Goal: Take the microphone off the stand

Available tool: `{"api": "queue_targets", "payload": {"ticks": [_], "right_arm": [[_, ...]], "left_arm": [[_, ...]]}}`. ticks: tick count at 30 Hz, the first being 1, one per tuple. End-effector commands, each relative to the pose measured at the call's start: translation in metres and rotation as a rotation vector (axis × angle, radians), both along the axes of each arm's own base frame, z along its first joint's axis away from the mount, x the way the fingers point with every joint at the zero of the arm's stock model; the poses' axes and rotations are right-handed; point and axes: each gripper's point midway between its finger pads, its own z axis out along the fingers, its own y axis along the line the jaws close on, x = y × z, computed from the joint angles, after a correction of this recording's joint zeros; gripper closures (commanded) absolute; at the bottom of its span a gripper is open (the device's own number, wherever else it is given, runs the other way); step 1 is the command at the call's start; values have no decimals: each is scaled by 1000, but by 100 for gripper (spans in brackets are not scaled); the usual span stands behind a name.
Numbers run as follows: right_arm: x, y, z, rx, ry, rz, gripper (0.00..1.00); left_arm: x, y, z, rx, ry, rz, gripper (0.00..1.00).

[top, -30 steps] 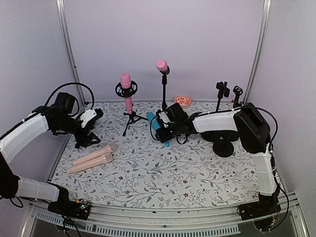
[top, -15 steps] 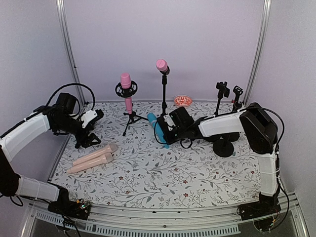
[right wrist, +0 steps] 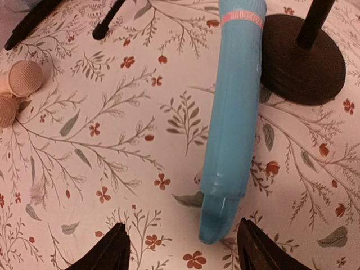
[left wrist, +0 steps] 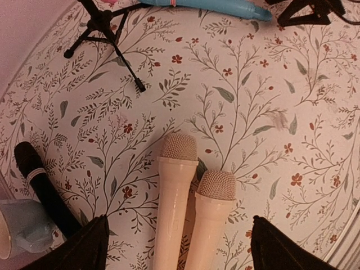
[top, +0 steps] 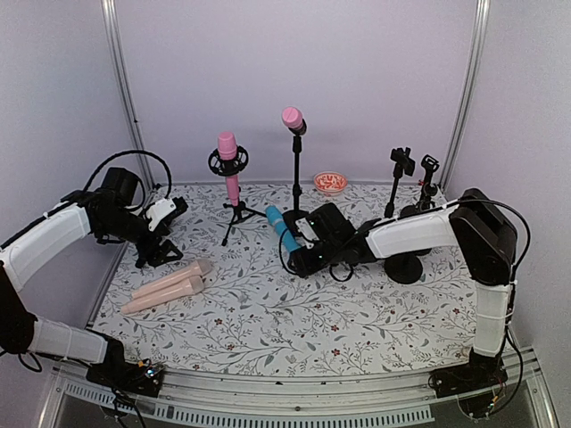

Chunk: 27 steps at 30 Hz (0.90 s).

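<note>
A pink microphone (top: pixel 227 147) sits in a black tripod stand (top: pixel 234 209). Another pink microphone (top: pixel 292 118) sits on a tall straight stand (top: pixel 295 169). A blue microphone (top: pixel 279 223) lies flat on the table; in the right wrist view its end (right wrist: pixel 230 129) lies between my fingers without touching them. My right gripper (top: pixel 300 256) (right wrist: pixel 183 239) is open and low over it. My left gripper (top: pixel 153 242) (left wrist: pixel 179 242) is open and empty above two beige microphones (top: pixel 169 285) (left wrist: pixel 174 191) lying side by side.
Two empty mic stands (top: pixel 399 169) (top: pixel 429 171) and a round black base (top: pixel 406 267) stand at the right. A small red bowl (top: pixel 330 182) is at the back. A black microphone (left wrist: pixel 42 185) and a pale blue cup (left wrist: pixel 17 230) lie left of the beige pair. The straight stand's base (right wrist: pixel 304 59) is beside the blue microphone.
My right arm has drawn back to the right and nearer, now covering the near end of the blue microphone, which stays on the table. The left arm has not moved.
</note>
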Motion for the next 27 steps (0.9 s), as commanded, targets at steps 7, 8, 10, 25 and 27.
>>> {"api": "queue_targets", "payload": {"ticks": [7, 8, 10, 25, 27], "right_arm": [[85, 28, 26, 5, -93, -32, 23], [89, 26, 18, -7, -82, -35, 25], [93, 25, 4, -28, -65, -27, 27], [61, 18, -19, 17, 23, 0, 77], [51, 13, -16, 29, 22, -5, 89]], "left_arm": [[0, -2, 11, -7, -17, 0, 11], [0, -2, 11, -8, -15, -1, 11], [-1, -3, 11, -8, -14, -4, 11], [1, -2, 11, -4, -12, 0, 10], [1, -3, 11, -4, -13, -1, 11]]}}
